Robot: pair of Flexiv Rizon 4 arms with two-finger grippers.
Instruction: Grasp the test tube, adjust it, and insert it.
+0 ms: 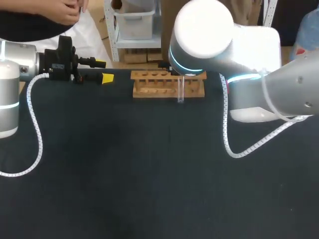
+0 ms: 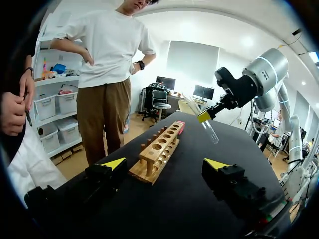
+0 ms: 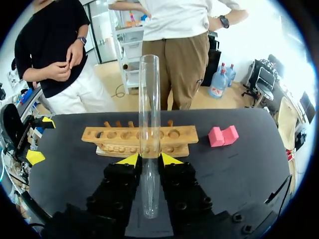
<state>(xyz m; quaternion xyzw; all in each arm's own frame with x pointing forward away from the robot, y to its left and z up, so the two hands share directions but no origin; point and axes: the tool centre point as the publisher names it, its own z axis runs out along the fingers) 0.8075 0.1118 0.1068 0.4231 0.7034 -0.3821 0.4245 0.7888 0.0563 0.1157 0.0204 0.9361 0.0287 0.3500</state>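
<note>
Our right gripper is closest, and its two yellow tips squeeze the tube from both sides. So the tube is up in the air, not in a hole yet. From the left wrist it looks tipped, round end down and open end up. Just past it, at twelve o'clock from the gripper, is the rack with its row of holes. A pink block lies beside the rack, at about two o'clock.

From above, the rack is at twelve o'clock on the table, and the tube hangs just at its near side. Our left gripper is at ten o'clock, fingers wide apart, holding nothing.

We think the grabbing is done and we are at the fixing-up step. Next, we guess, the tube has to stand straight with its round end right over one hole, then go down slowly. If it is tipped, it could bump the rack's top.
</note>
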